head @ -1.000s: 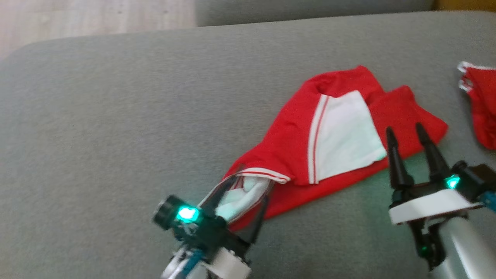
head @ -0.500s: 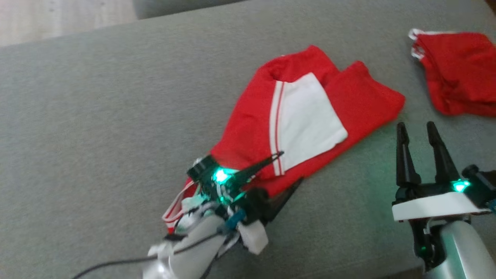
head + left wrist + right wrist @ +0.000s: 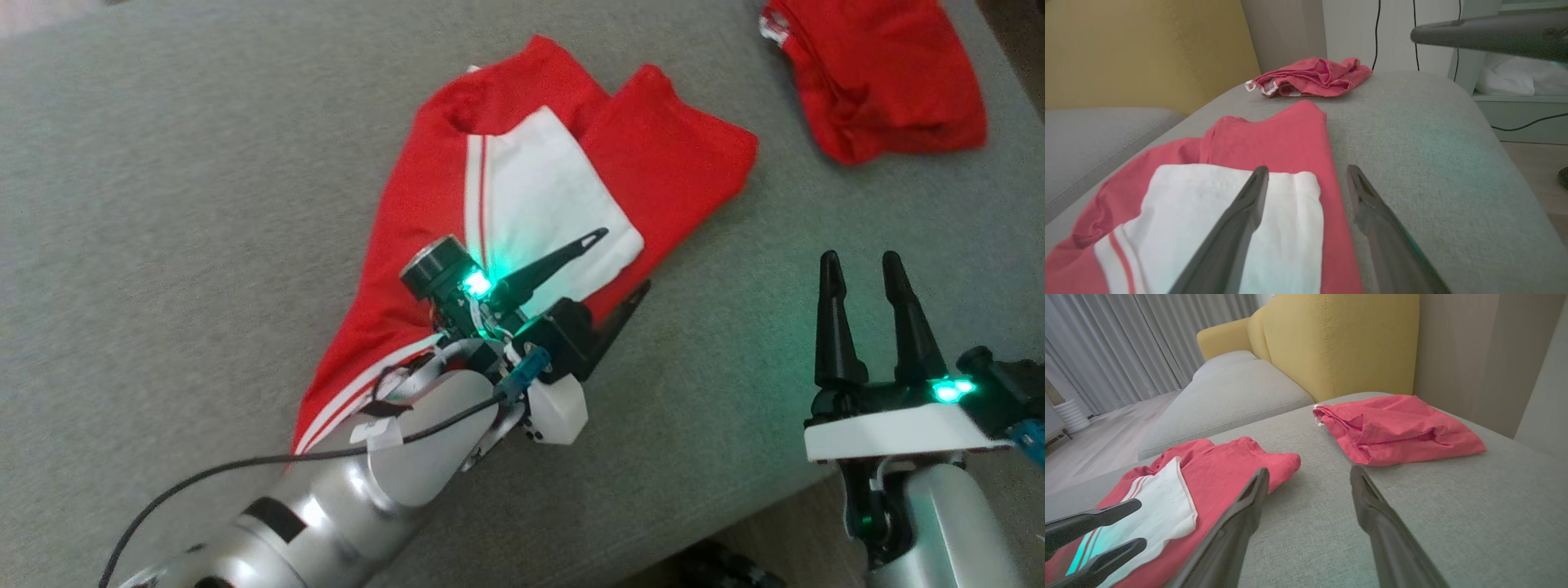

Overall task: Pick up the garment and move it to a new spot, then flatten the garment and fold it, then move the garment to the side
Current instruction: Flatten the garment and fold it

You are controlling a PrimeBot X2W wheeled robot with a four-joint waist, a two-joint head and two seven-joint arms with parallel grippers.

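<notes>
The garment (image 3: pixel 424 188), red with a white panel and white stripes, lies crumpled on the grey sofa cushion (image 3: pixel 163 204). My left gripper (image 3: pixel 625 258) stands open over the garment's near right edge, one finger above the white panel, the other beside the red hem. In the left wrist view the gripper (image 3: pixel 1306 171) straddles the edge of the white panel on the garment (image 3: pixel 1274 139), with nothing held. My right gripper (image 3: pixel 860 260) is open over bare cushion, to the right of the garment. The right wrist view has that gripper (image 3: pixel 1308 471) beyond the garment (image 3: pixel 1224 461), and the left gripper (image 3: pixel 1139 522) at lower left.
A second red garment (image 3: pixel 882 73) lies folded at the cushion's far right, also in the left wrist view (image 3: pixel 1310 75) and the right wrist view (image 3: pixel 1396 428). The cushion's front edge (image 3: pixel 735 514) drops to the floor at lower right. A yellow sofa back (image 3: pixel 1339 343) stands behind.
The head camera has turned, shifting the whole picture. My left gripper has moved from the garment's striped near-left end along it to the white panel. The right gripper stays open.
</notes>
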